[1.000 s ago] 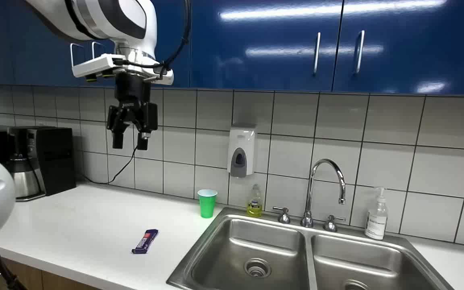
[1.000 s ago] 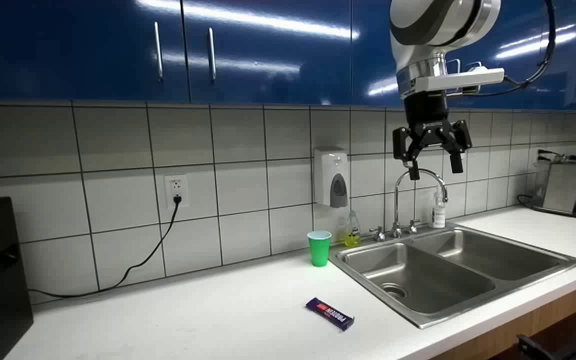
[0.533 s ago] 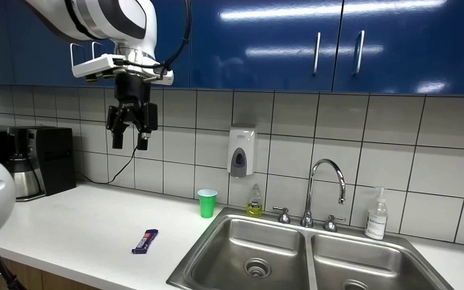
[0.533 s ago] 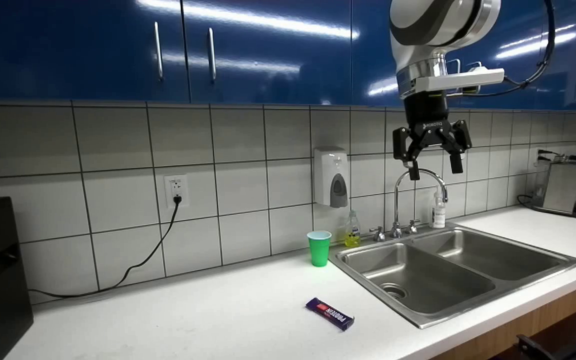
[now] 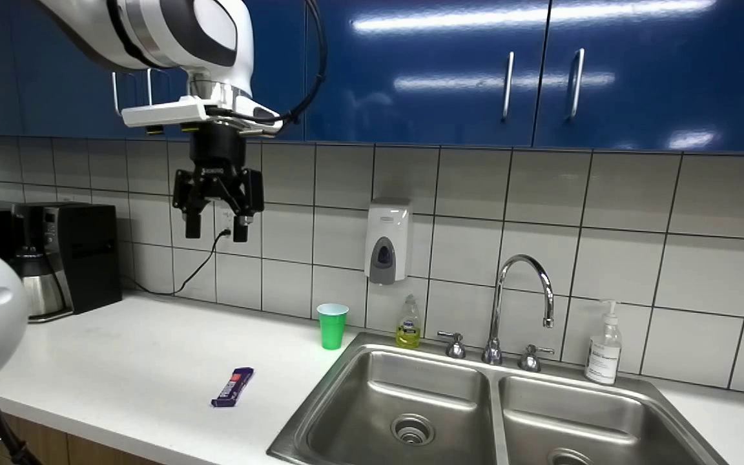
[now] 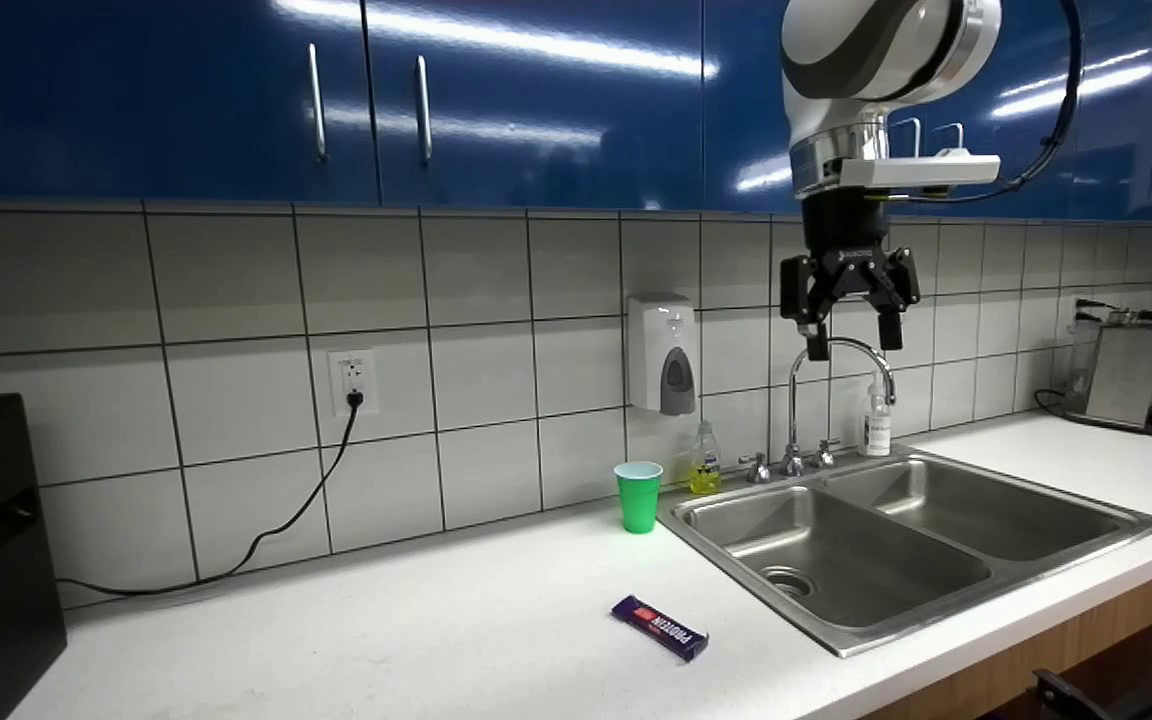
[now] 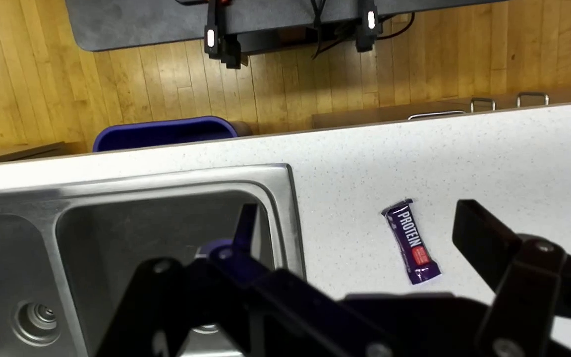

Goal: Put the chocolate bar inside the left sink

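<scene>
My hand point(image 5: 216, 230) hangs released above the counter point(image 5: 120, 361), fingers point(image 5: 192, 226) spread wide. The bar point(image 7: 411, 242) lies flat on that counter, beside the left sink point(image 7: 117, 233), its long axis running roughly along the sink's side, red patch point(image 7: 420, 255) towards the wall point(image 5: 340, 232), PROTEIN lettering point(image 7: 408, 228) towards the front edge point(image 7: 365, 127).

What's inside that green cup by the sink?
In both exterior views, the green cup shows some pale inner surface near the top. Its front hides the bottom, so I can't tell whether it holds anything.
</scene>
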{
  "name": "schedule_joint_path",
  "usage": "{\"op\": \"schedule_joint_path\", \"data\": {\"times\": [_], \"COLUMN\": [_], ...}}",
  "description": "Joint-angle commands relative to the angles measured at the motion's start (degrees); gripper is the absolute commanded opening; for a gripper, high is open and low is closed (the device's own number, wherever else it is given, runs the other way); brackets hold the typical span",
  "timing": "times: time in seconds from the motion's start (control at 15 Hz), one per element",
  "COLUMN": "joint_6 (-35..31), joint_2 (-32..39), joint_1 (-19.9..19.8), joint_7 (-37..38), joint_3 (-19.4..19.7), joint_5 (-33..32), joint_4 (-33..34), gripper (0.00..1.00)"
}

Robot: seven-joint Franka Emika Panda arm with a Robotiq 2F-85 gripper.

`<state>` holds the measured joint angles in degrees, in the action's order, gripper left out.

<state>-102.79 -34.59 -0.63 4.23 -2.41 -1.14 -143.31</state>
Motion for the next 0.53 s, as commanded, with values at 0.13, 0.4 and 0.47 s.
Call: {"op": "schedule_joint_path", "data": {"times": [0.13, 0.4, 0.47], "joint_6": [-9.78, -18.45, -20.48], "joint_2": [5.27, 12.62, 14.61], "joint_1": [0.55, 1.44, 1.69], "joint_7": [-0.08, 0.22, 0.26], "joint_3": [-0.55, -1.18, -1.34], "joint_5": [-1.19, -1.21, -1.16], "joint_4": [-2.25, -4.11, -4.26], "gripper": [1.0, 1.0, 1.0]}}
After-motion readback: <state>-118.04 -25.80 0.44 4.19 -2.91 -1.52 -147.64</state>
